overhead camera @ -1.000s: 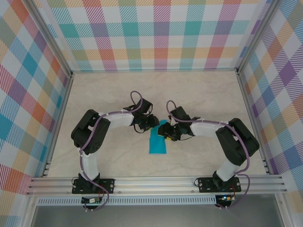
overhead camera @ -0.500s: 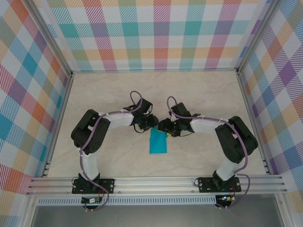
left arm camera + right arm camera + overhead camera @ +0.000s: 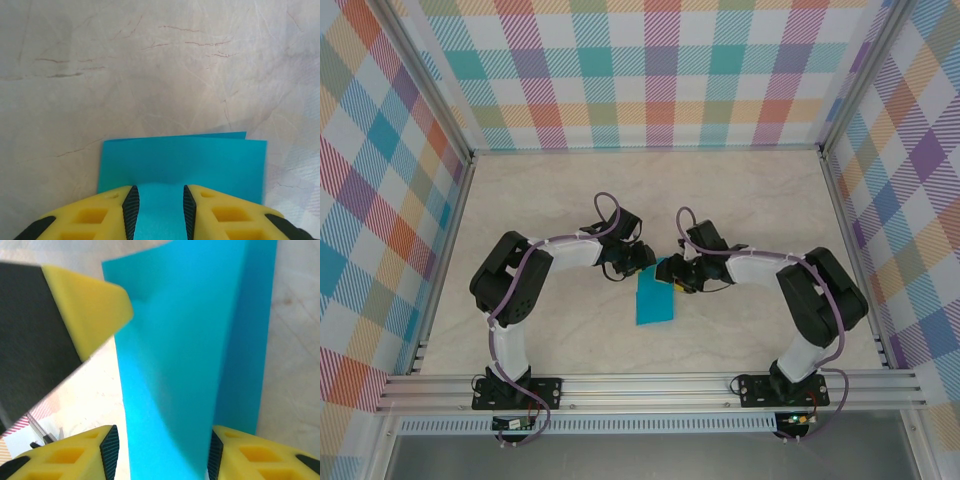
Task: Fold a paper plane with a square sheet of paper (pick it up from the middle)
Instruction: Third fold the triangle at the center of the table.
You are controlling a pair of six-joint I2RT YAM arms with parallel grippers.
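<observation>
The square sheet of paper (image 3: pixel 655 302) is teal and lies folded into a narrow rectangle on the table between the two arms. In the left wrist view the paper (image 3: pixel 185 160) has two layers slightly offset at its far edge. My left gripper (image 3: pixel 641 262) sits at the paper's far left corner. Its jaws (image 3: pixel 159 210) stand apart over the paper, nothing pinched. My right gripper (image 3: pixel 672 275) is at the far right corner, open. A raised flap of the paper (image 3: pixel 185 340) runs between its jaws (image 3: pixel 162 450). A yellow finger of the left gripper (image 3: pixel 90 305) is close by.
The marble-look table (image 3: pixel 560 200) is boxed in by plaid walls (image 3: pixel 650 80) on three sides. An aluminium rail (image 3: pixel 650 385) runs along the near edge with both arm bases on it. The two grippers are nearly touching above the paper's far end.
My right gripper has moved only slightly at the paper's far right corner. The left arm and the paper's near part have stayed put.
</observation>
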